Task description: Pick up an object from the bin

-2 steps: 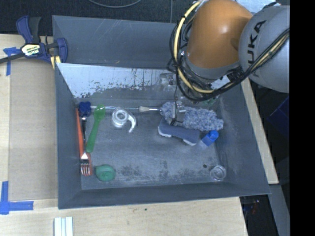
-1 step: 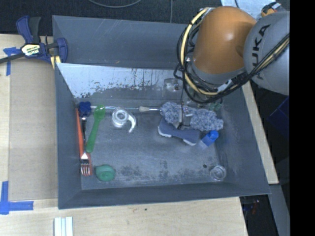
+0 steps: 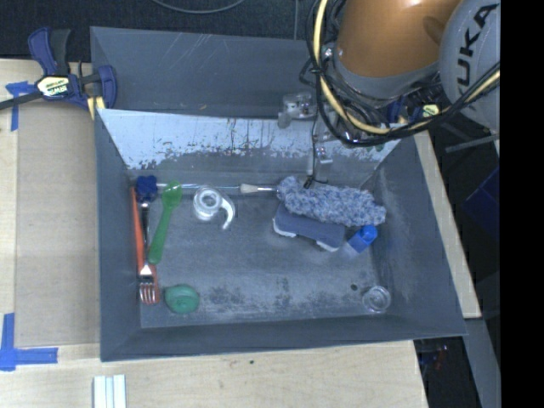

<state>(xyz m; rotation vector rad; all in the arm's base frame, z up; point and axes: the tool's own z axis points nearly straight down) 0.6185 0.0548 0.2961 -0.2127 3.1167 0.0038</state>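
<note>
The thing nearest me is a fuzzy blue-grey duster, lying lengthwise in the right half of the bin (image 3: pixel 255 325) close under the back wall. It is propped on a dark blue pad (image 3: pixel 308 229), so its shaggy top sits proud of the floor. My gripper (image 3: pixel 313 177) hangs upright at the duster's back-left end, and I judge it comes down vertically there because the sloping wall leaves little room behind. Whether it is spread or closed I cannot tell. A small blue block (image 3: pixel 363 238) touches the duster's front-right end. A clear tape ring (image 3: pixel 208 204) lies apart to the left. An orange-handled fork (image 3: pixel 138 236) and a green-handled utensil (image 3: pixel 161 223) lie along the left wall's foot, probably slid there.
</note>
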